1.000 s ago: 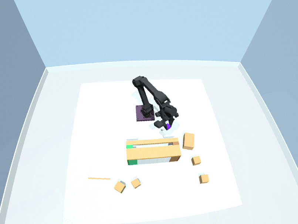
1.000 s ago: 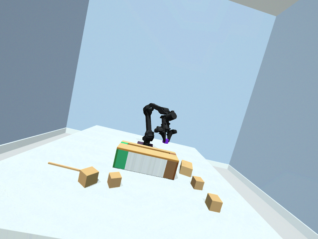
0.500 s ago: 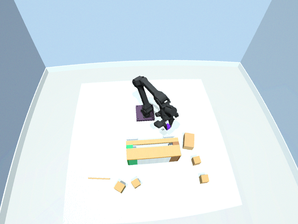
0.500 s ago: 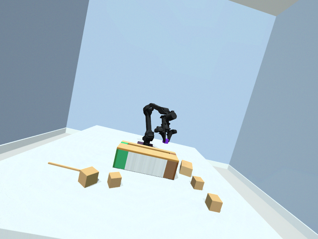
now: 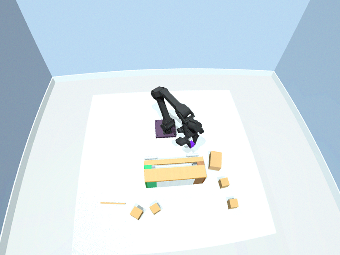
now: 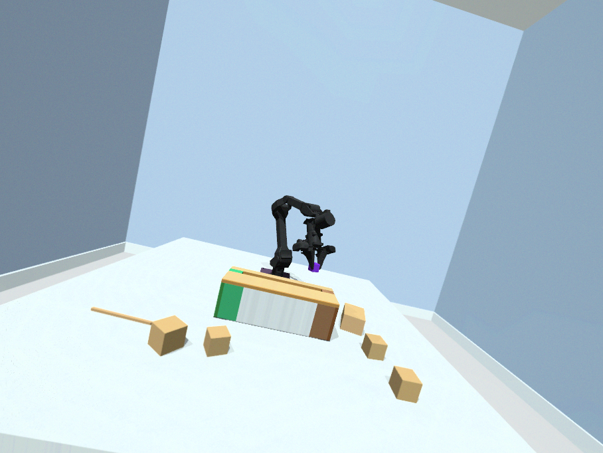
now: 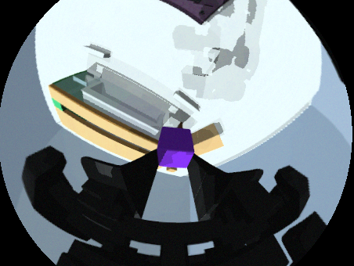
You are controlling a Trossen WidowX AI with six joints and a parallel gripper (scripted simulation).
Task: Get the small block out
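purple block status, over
Gripper shut on purple block. Block lifted, off the table, on the arm's side of the box. Nothing in the way.

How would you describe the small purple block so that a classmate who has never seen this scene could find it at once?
Start at the long tan box in the middle of the table, then look behind it to the black arm. The purple block is pinched in the claw, above the table. It is the only purple cube; the loose cubes are tan.

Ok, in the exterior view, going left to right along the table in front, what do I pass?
Thin stick → large tan cube at its end → smaller tan cube → box, green end first, brown end last → three tan cubes.
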